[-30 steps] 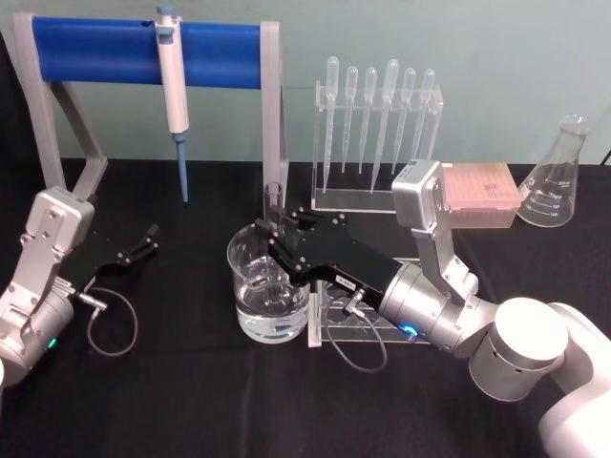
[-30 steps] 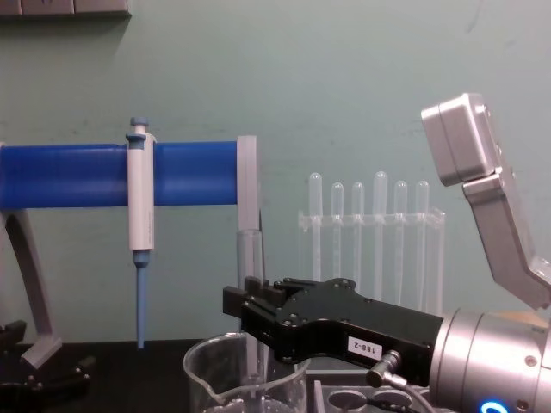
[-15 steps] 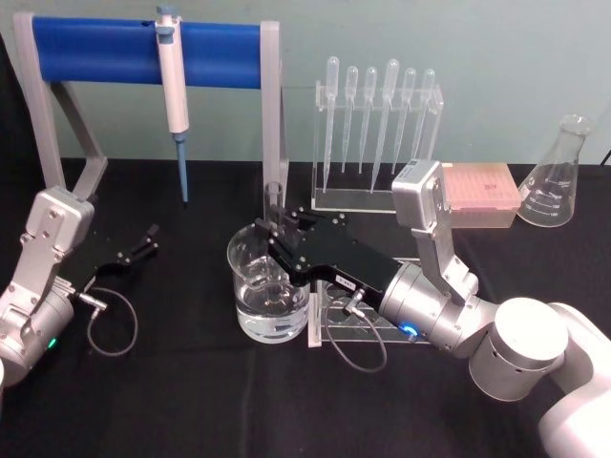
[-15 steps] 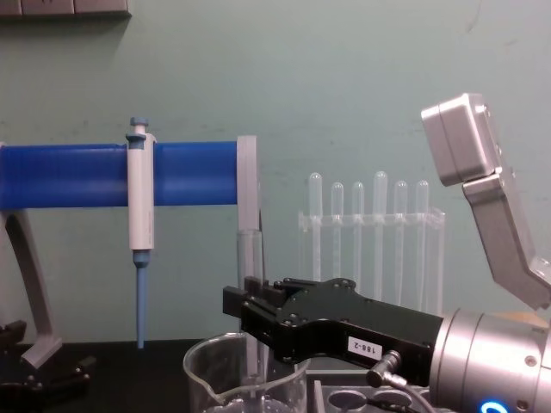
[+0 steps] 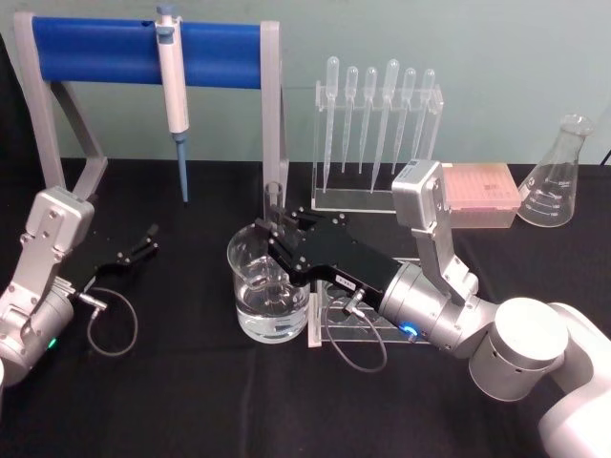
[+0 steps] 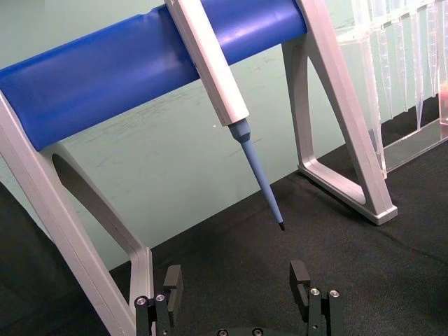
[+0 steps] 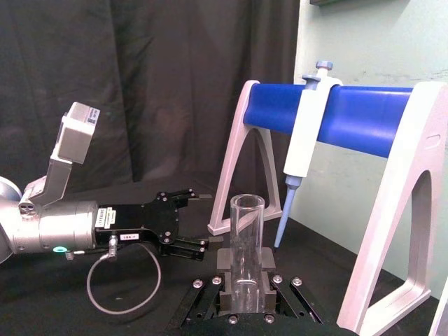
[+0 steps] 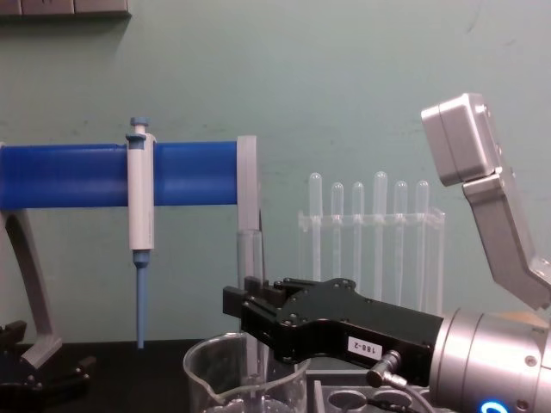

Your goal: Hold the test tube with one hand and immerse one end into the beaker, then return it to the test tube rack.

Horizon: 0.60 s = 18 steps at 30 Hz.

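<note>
The test tube (image 5: 273, 202) stands upright, and my right gripper (image 5: 273, 232) is shut on its middle. Its lower end hangs inside the beaker (image 5: 250, 307), a wide clear glass with water at the bottom. From the chest view the test tube (image 8: 250, 258) rises above the black right gripper (image 8: 244, 311) and drops behind the rim of the beaker (image 8: 207, 372). The right wrist view shows the test tube (image 7: 246, 241) from the side, clamped between the jaws. My left gripper (image 5: 143, 244) rests open on the black cloth at the left; in its own view the left gripper (image 6: 236, 283) holds nothing.
A white-and-blue pipettor (image 5: 174, 95) hangs on the blue-barred stand (image 5: 95, 51) behind the beaker. A rack of plastic pipettes (image 5: 377, 124), a pink box (image 5: 482, 191) and a conical flask (image 5: 556, 176) stand at the back right. A clear rack with round holes (image 5: 355, 322) lies under my right arm.
</note>
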Motion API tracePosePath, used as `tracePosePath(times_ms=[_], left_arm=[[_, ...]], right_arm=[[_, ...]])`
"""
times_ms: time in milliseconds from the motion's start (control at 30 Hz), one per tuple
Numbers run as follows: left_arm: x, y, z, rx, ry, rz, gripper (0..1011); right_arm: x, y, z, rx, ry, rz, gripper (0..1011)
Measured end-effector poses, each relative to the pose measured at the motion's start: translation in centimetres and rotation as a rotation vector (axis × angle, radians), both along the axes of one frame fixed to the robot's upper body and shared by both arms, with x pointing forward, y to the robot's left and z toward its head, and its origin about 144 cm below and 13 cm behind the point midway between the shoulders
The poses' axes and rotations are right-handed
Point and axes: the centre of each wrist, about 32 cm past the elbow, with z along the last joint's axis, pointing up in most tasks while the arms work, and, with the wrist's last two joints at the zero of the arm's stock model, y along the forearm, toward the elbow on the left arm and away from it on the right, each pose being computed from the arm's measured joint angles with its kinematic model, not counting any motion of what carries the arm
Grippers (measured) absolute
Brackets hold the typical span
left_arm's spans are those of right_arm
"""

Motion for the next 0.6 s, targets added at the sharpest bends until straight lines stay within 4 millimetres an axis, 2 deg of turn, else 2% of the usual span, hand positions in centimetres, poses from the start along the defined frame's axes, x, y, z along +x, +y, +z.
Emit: tracePosePath(times_ms=[600], left_arm=[[0.00, 0.00, 0.00, 0.000, 0.000, 0.000, 1000]], right_arm=[[0.00, 0.00, 0.00, 0.000, 0.000, 0.000, 225]])
